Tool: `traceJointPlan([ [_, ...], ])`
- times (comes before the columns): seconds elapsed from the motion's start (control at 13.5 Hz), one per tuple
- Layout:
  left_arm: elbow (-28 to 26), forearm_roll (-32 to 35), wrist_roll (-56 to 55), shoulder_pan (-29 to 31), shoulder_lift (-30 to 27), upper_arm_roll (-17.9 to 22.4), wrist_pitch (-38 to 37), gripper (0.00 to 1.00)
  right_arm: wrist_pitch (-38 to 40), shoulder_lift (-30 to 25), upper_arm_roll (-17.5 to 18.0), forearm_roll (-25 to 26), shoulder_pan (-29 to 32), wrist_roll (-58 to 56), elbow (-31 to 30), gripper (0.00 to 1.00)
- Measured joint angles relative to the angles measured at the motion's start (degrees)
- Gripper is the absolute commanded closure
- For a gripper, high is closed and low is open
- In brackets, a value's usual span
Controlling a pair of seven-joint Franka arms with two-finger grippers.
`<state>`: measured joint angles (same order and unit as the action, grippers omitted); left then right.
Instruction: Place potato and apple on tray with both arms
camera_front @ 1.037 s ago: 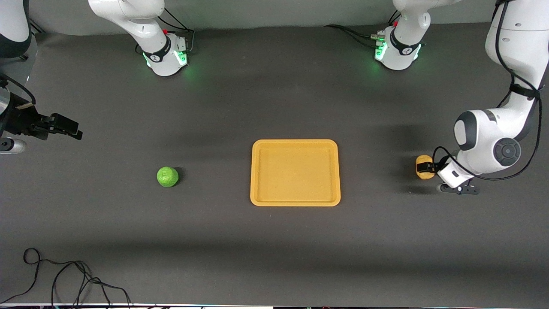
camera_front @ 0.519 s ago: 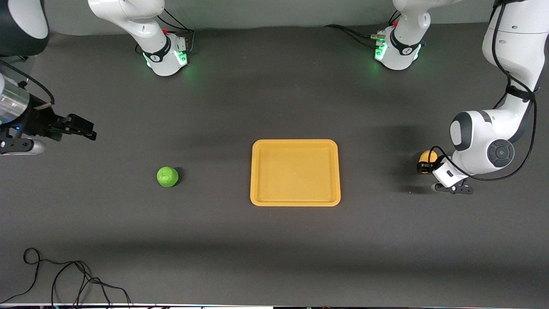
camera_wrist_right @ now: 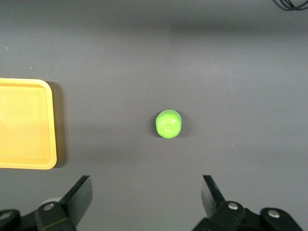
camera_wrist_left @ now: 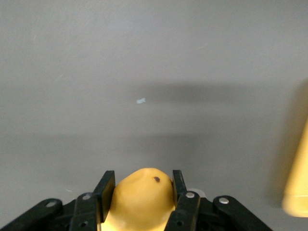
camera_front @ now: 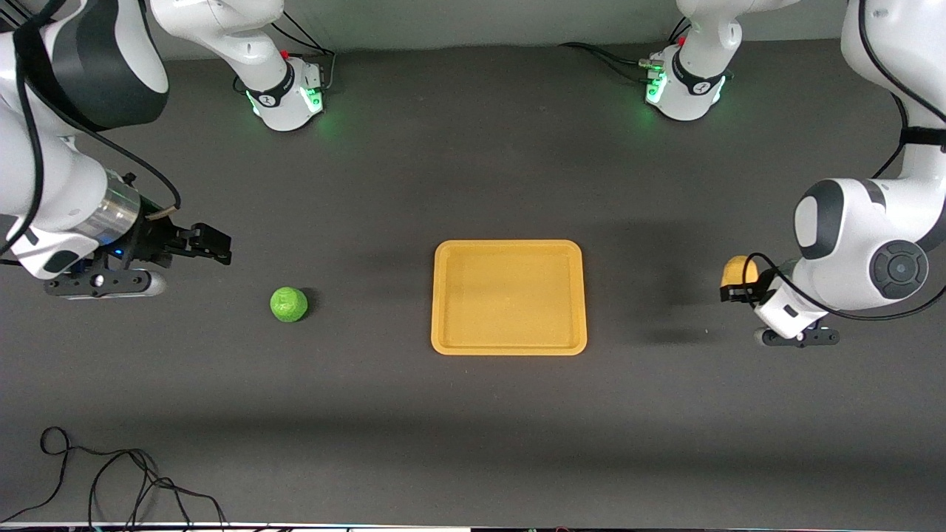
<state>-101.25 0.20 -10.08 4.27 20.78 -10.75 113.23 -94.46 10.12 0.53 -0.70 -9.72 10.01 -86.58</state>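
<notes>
The yellow-tan potato [camera_front: 737, 270] is held between the fingers of my left gripper [camera_front: 736, 288], up above the table at the left arm's end, beside the tray. In the left wrist view the gripper [camera_wrist_left: 143, 177] is shut on the potato [camera_wrist_left: 139, 202]. The orange-yellow tray [camera_front: 508, 245] lies empty at mid-table. The green apple [camera_front: 288, 304] sits on the table toward the right arm's end. My right gripper [camera_front: 211, 244] is open and empty in the air near the apple. In the right wrist view the apple [camera_wrist_right: 168, 123] lies ahead of the open gripper [camera_wrist_right: 147, 187].
The two arm bases [camera_front: 284, 96] [camera_front: 684, 85] stand at the table's back edge. A loose black cable [camera_front: 111, 480] lies at the near corner on the right arm's end. The tray's edge shows in the left wrist view [camera_wrist_left: 298, 187] and the right wrist view [camera_wrist_right: 50, 125].
My left gripper has lifted the potato off the table. My right arm has swung in from the table's end toward the apple, gripper open.
</notes>
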Motion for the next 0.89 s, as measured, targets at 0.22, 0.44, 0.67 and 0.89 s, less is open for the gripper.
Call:
traceJointPlan([
  [0.22, 6.6, -5.9, -12.0, -9.0, 2.3, -1.3, -1.0, 0.89, -5.1, 0.3, -0.2, 0.0, 0.2, 0.0, -4.3, 0.0],
  [0.44, 10.5, -7.3, -19.0, -16.6, 9.0, -1.4, 2.4, 0.89, -14.5, 0.6, -0.5, 0.0, 0.3, 0.0, -13.2, 0.0],
  [0.67, 11.2, -6.9, -22.7, -20.4, 15.3, -1.3, 9.7, 0.84, -29.2, 0.8, -0.9, 0.0, 0.3, 0.0, -24.6, 0.0],
  [0.89, 11.4, -4.7, -23.2, -21.2, 19.3, -1.2, 10.9, 0.76, -48.9, 1.8, -1.2, 0.0, 0.3, -2.0, -38.9, 0.0],
])
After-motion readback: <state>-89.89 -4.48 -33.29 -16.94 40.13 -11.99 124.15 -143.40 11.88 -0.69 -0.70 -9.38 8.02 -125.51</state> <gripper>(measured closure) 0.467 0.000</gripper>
